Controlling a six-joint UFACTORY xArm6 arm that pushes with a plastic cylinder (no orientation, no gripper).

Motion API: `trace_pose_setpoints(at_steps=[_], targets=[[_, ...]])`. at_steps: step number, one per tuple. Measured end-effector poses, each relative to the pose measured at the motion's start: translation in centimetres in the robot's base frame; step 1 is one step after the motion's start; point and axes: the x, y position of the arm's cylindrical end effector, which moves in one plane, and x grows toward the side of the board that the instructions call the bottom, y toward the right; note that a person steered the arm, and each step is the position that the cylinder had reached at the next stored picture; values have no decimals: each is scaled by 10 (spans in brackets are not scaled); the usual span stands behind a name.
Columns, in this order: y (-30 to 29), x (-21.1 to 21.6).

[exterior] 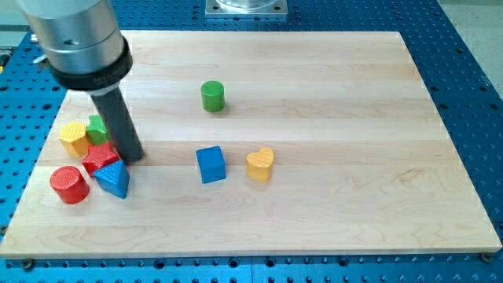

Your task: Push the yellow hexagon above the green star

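one camera view | high, angled down | whole wooden board [330, 94] framed | moderately close

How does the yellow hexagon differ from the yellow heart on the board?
The yellow hexagon lies at the view's left, touching other blocks; the yellow heart stands near the middle, apart from the blue cube beside it. The hexagon has flat sides, while the heart is rounded with a notch. My tip is close to the hexagon, far from the heart. Both are yellow.
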Motion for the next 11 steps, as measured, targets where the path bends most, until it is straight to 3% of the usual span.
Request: trace_pose_setpoints(at_steps=[2,3,4,5,6,7,11], targets=[[-38,-99],[-119,-107],[-135,-87],[-124,-12],[-108,25],[-85,24],[-75,-96]])
